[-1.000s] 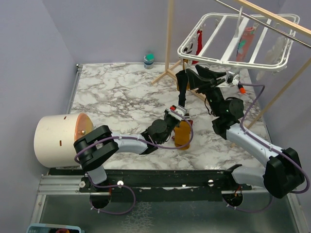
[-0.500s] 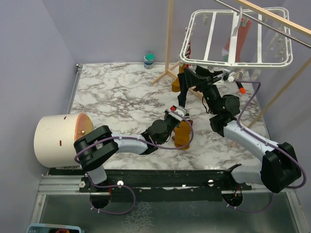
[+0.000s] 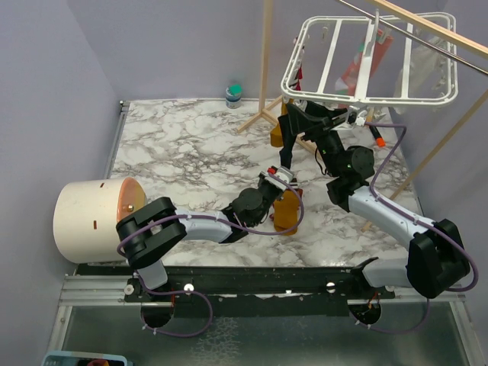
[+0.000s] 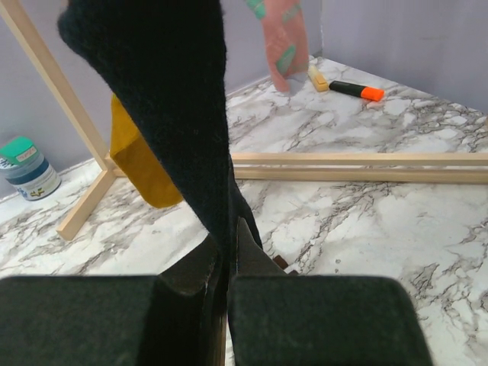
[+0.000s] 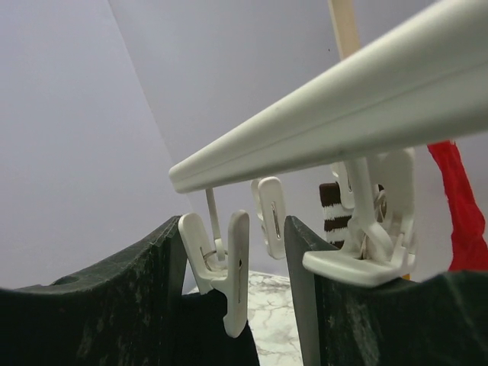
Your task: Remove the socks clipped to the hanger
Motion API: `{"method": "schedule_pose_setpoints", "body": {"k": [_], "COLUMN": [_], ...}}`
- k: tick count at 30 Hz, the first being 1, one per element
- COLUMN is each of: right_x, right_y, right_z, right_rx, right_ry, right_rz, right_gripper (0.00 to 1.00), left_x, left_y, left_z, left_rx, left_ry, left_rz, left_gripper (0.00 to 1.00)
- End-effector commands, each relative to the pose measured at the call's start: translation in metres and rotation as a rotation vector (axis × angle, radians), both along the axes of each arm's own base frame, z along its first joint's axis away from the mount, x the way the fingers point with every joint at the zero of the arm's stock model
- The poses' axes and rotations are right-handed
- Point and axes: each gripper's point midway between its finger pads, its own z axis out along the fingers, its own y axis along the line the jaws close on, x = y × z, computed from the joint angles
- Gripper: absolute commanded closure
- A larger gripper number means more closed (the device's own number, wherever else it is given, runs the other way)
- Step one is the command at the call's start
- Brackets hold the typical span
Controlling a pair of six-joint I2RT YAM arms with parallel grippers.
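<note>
the black sock (image 4: 175, 114) hangs from a white clip (image 5: 229, 282) on the near-left rail of the hanger (image 3: 427, 100), which hangs from the wooden rack (image 3: 265, 61) and sits tilted. the sock's lower end is pinched tight between the closed fingers of the left gripper (image 4: 226, 252), low over the marble table (image 3: 191, 152). up at the rail, the right gripper (image 5: 232, 229) has its jaws apart, one on each side of that clip. it seems not to be squeezing yet, though contact on the left side is hard to judge.

the risk is in timing. if the left arm pulls before the clip opens, the sock stretches and drags the hanger further askew, perhaps off the rack. the right jaws could also slide off the narrow clip or catch the neighbouring clip (image 5: 268, 217) just beside it. a red sock (image 5: 461, 206) and a striped sock (image 5: 332, 210) are clipped beyond.
</note>
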Motion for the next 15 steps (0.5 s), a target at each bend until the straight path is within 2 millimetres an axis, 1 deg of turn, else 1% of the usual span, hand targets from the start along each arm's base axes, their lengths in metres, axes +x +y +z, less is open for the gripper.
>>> {"method": "schedule_pose_setpoints", "body": {"k": [1, 6, 12, 15], "right_x": [-0.0128, -0.0119, -0.0092, -0.0095], "right_y": [-0.0068, -0.0060, -0.0036, -0.0036], "right_z": [0.0221, 0.0228, 0.0226, 0.0225], "right_rx": [0.036, 0.035, 0.042, 0.042], "right_ry": [-0.072, -0.075, -0.074, -0.075], "right_rz": [-0.013, -0.014, -0.007, -0.006], "right_gripper": [0.43, 0.46, 0.55, 0.57], "left_x": [0.0013, 0.0013, 0.0013, 0.0012], "left_y": [-0.0023, -0.0035, -0.0021, -0.0013], "left_z": [-0.0088, -0.0104, -0.0106, -0.0112], "left_rx": [0.013, 0.013, 0.016, 0.019], "left_ry": [0.012, 0.015, 0.014, 0.014], "left_rz": [0.013, 0.010, 0.013, 0.015], "left_gripper": [1.00, 1.00, 1.00, 1.00]}}
